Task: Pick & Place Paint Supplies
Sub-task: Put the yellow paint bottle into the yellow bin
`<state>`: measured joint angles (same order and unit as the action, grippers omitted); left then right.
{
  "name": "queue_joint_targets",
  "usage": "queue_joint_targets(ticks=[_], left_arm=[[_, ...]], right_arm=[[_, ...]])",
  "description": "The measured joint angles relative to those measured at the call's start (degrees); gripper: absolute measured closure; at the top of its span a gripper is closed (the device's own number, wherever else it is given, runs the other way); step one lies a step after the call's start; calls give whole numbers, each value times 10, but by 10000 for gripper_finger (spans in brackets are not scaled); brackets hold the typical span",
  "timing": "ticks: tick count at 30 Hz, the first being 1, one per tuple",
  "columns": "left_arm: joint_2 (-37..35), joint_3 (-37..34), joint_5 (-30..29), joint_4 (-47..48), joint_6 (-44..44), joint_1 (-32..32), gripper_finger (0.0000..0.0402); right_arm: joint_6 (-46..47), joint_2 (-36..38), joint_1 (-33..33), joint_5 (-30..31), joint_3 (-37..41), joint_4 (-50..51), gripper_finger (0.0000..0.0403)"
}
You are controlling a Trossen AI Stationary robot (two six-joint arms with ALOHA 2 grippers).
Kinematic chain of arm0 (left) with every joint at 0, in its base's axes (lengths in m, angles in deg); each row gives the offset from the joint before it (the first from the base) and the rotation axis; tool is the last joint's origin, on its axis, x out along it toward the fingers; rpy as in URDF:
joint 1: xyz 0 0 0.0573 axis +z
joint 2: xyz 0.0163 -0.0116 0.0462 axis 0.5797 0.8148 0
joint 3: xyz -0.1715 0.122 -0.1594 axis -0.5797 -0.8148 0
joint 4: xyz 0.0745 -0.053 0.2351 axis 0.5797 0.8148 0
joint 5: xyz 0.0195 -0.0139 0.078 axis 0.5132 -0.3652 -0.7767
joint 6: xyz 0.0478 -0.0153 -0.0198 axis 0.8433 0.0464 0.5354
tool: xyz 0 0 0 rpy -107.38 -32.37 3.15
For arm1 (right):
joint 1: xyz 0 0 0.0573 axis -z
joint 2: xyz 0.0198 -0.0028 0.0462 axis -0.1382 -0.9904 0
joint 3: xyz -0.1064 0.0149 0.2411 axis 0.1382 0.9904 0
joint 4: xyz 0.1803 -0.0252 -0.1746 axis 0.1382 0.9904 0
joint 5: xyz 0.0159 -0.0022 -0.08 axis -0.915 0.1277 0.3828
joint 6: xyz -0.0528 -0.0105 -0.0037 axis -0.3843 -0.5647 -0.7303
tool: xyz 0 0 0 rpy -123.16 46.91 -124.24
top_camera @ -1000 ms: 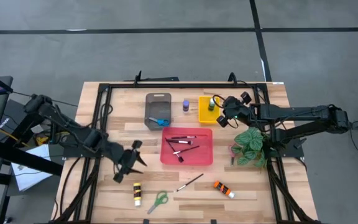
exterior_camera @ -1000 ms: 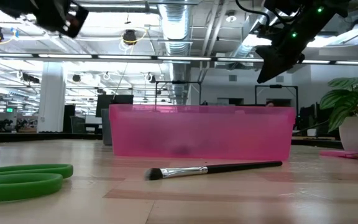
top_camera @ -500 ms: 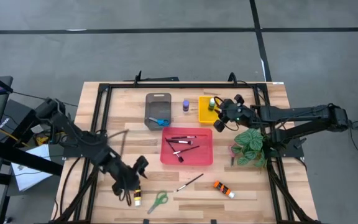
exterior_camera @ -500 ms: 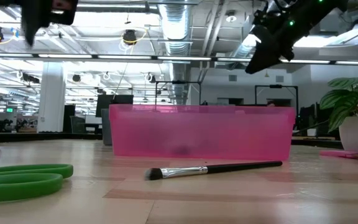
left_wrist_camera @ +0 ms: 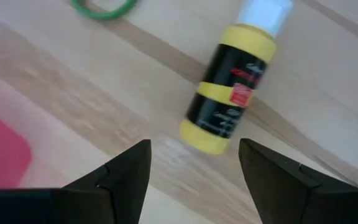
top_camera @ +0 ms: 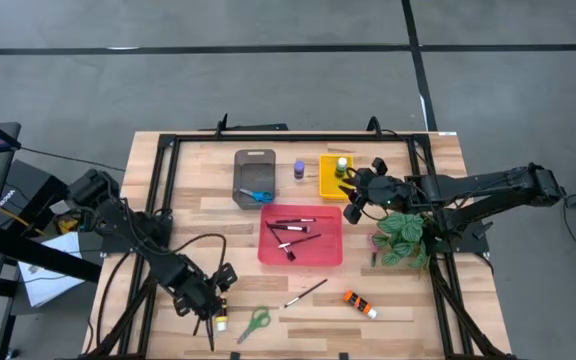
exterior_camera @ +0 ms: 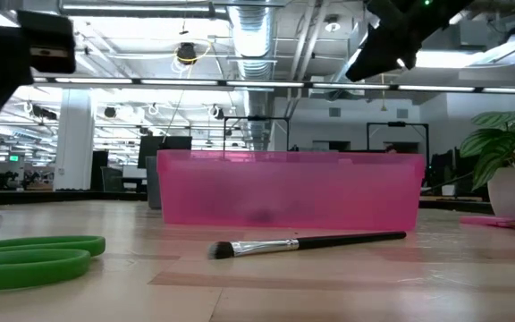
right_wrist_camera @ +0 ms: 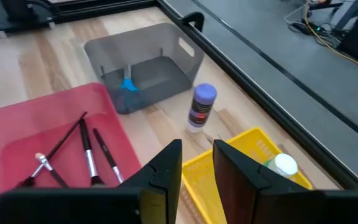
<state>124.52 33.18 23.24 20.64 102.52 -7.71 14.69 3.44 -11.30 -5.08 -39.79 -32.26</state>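
From above, I have my left gripper [top_camera: 211,312] low at the near-left part of the surface [top_camera: 388,310], its fingers spread and empty, with the yellow paint bottle [top_camera: 221,318] just beside their tips. The green scissors [top_camera: 255,321] lie a little beyond the bottle, away from that gripper. A loose paintbrush [top_camera: 306,292] and an orange tube [top_camera: 360,303] lie farther off toward the right arm's side. My right gripper [top_camera: 353,193] sits above the right edge of the yellow tray [top_camera: 326,180]; from here I cannot tell how far its fingers are parted.

At surface level, the loose paintbrush [exterior_camera: 307,243] lies in front of the red tray [exterior_camera: 289,192], and the green scissors [exterior_camera: 29,259] are at the edge near my left arm.

Through the left wrist camera, the yellow paint bottle [left_wrist_camera: 232,96] lies flat on the wood just ahead of the gap between my two open fingers [left_wrist_camera: 120,177], not touched by either.

Through the right wrist camera, the fingers [right_wrist_camera: 163,177] stand close together with a narrow gap and nothing between them. Ahead of them stand a purple bottle [right_wrist_camera: 201,107], a grey tray [right_wrist_camera: 166,46] with blue scissors [right_wrist_camera: 128,85] inside, and brushes [right_wrist_camera: 89,152] in the red tray.
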Motion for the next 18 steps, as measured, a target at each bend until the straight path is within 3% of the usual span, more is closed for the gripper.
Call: queue_joint_targets(ticks=[7,18], left_arm=[[37,0,0,-11,67,-24,164],[73,0,-19,-63,117,11,165]], right_arm=[[-5,0,-4,1,0,0,317],[-6,0,-4,1,0,0,317]])
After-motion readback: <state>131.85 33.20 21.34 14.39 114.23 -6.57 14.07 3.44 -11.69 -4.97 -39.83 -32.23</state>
